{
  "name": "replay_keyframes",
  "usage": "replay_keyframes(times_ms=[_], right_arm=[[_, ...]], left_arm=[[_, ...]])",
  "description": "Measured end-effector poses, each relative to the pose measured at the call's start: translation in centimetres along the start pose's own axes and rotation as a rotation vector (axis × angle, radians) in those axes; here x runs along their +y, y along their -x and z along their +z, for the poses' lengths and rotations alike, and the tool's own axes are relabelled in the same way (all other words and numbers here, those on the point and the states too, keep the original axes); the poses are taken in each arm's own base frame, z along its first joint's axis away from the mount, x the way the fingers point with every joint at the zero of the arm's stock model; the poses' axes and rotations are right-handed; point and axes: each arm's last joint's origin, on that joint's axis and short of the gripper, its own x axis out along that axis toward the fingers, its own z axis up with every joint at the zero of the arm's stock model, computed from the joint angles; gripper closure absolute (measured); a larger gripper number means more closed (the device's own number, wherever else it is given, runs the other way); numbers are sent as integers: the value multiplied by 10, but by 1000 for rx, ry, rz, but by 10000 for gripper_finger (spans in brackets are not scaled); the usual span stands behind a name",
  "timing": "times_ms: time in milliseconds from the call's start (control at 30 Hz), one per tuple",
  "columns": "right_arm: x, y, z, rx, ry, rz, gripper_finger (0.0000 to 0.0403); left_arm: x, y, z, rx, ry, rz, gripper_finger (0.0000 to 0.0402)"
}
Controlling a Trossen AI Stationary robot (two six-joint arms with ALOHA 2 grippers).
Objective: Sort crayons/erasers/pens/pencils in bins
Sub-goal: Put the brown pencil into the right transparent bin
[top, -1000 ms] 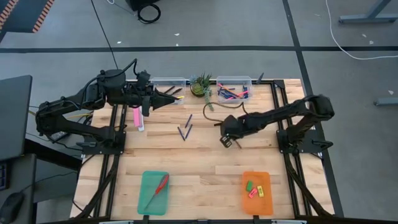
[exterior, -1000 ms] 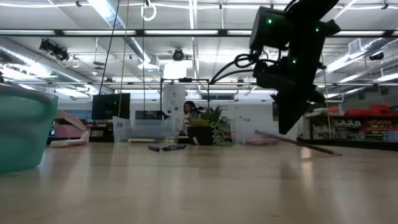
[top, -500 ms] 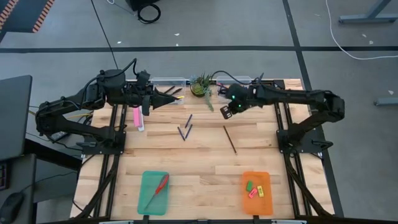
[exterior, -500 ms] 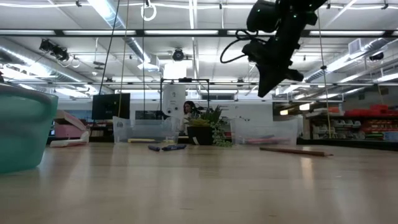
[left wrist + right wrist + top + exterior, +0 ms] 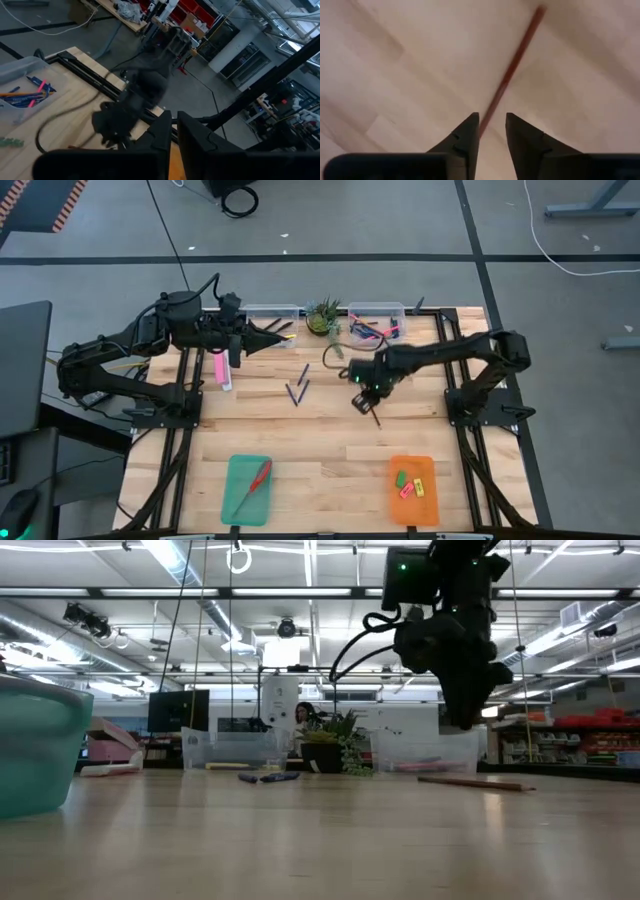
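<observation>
A thin red-brown pencil (image 5: 512, 70) lies flat on the wooden table (image 5: 330, 435), right of the middle. My right gripper (image 5: 362, 402) hangs over it, pointing down. It is open, with a finger on either side of the pencil's near part, and in the low view it is clear above the pencil (image 5: 470, 783). My left gripper (image 5: 271, 338) is shut and held level at the far left, beside the left clear bin (image 5: 270, 313). Three blue pens (image 5: 297, 387) lie mid-table.
The right clear bin (image 5: 377, 320) holds pens and pink sticks, and a potted plant (image 5: 323, 317) stands between the bins. A pink box (image 5: 221, 370) lies at the left. The teal tray (image 5: 247, 488) holds a red-handled tool. The orange tray (image 5: 412, 488) holds erasers.
My right gripper had one end of the pencil lifted off the table and let it go, so the pencil now lies flat. The gripper rose toward the far edge near the right bin. It has since come back down over the pencil.
</observation>
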Motion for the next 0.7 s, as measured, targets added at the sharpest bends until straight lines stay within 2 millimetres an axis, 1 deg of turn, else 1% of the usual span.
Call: replay_keyframes(times_ms=[133,267,433,533,700], right_arm=[[17,-9,-21,-18,-16,-54,285],[24,-19,-43,-19,-13,-90,284],[24,-39,-61,-17,-81,-67,283],[19,-51,-70,-6,-140,-60,283],[13,-56,-70,-6,-229,-77,283]], left_arm=[[0,0,0,-1,-2,-1,360],[0,0,0,0,-6,0,359],[0,0,0,1,-6,0,362],[0,0,0,1,-5,0,361],[0,0,0,2,6,-1,356]])
